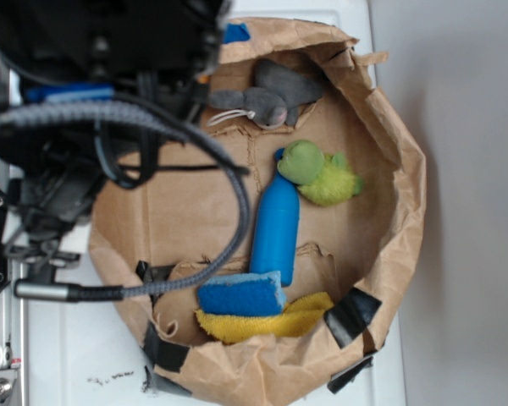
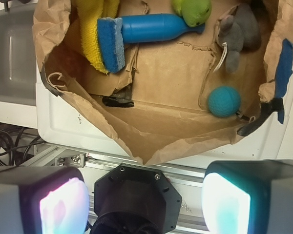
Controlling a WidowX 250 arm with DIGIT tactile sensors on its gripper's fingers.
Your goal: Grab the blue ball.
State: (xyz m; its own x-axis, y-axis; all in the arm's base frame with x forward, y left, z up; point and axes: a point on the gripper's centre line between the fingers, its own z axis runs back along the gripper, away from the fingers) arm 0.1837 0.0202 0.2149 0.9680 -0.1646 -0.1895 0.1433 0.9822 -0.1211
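Black arm point(image 1: 85, 93), braided grey cable point(image 1: 212, 152), seemingly translucent gripper point(image 2: 141, 204) pads.

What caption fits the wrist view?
Open gripper hangs outside the paper nest; blue ball sits inside, ungrasped.

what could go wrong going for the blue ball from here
1. The blue ball sits close to the crumpled paper wall nearest the gripper, so a finger may snag the paper on the way down.
2. The grey plush mouse lies just beyond the ball, with its white cord trailing toward it; wide-open jaws could catch that too.
3. It is round, so an off-centre squeeze may send it rolling.
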